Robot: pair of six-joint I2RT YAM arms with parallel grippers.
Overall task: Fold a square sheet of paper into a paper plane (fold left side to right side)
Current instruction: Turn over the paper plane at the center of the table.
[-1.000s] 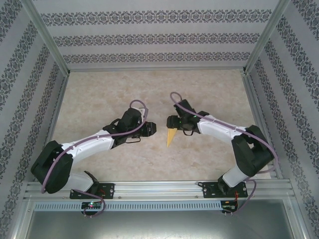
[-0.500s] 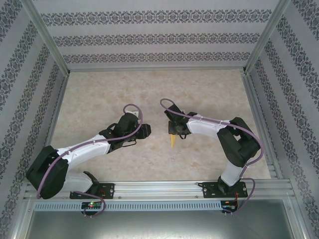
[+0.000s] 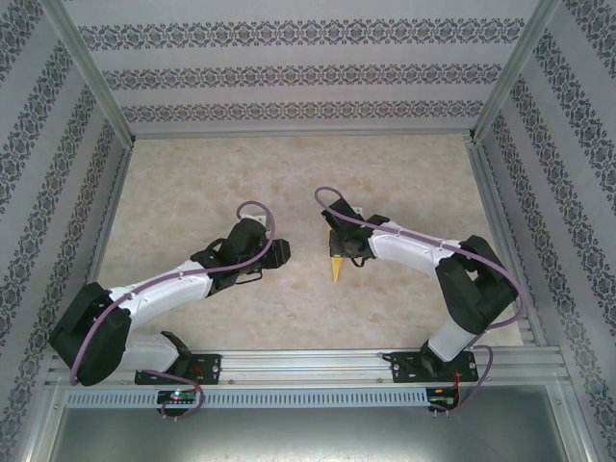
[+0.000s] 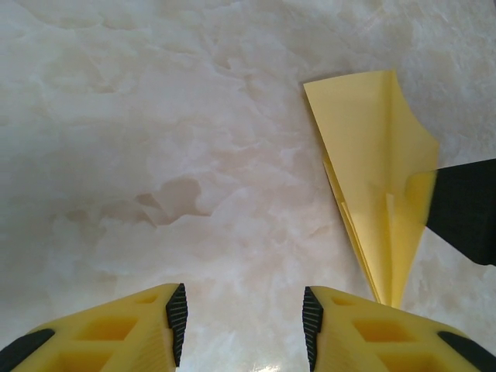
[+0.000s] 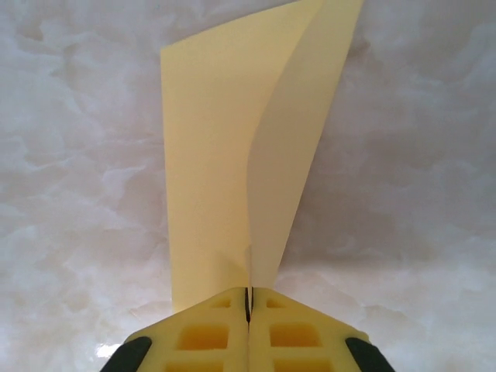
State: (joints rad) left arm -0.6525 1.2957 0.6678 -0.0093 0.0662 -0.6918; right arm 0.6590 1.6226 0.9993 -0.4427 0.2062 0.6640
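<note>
The square sheet of paper is folded into a slim bright-yellow paper plane (image 3: 336, 269) lying on the marble tabletop between the two arms, its point toward the near edge. My right gripper (image 5: 248, 298) is shut on the plane (image 5: 232, 155) along its centre crease, and the two wings spread apart beyond the fingers. In the top view the right gripper (image 3: 339, 252) sits over the plane's wide end. My left gripper (image 4: 244, 314) is open over bare table, with the plane (image 4: 380, 178) off to its right. From above, the left gripper (image 3: 286, 252) stands a short way left of the plane.
The marble tabletop (image 3: 192, 183) is walled by patterned panels on three sides, with metal posts at the corners. An aluminium rail (image 3: 308, 366) carrying both arm bases runs along the near edge. The right arm's dark wrist (image 4: 469, 213) shows at the left wrist view's right edge.
The right gripper has closed onto the plane's crease. The right arm's elbow swung in and back out. The left arm drew back slightly, its jaws a little wider.
</note>
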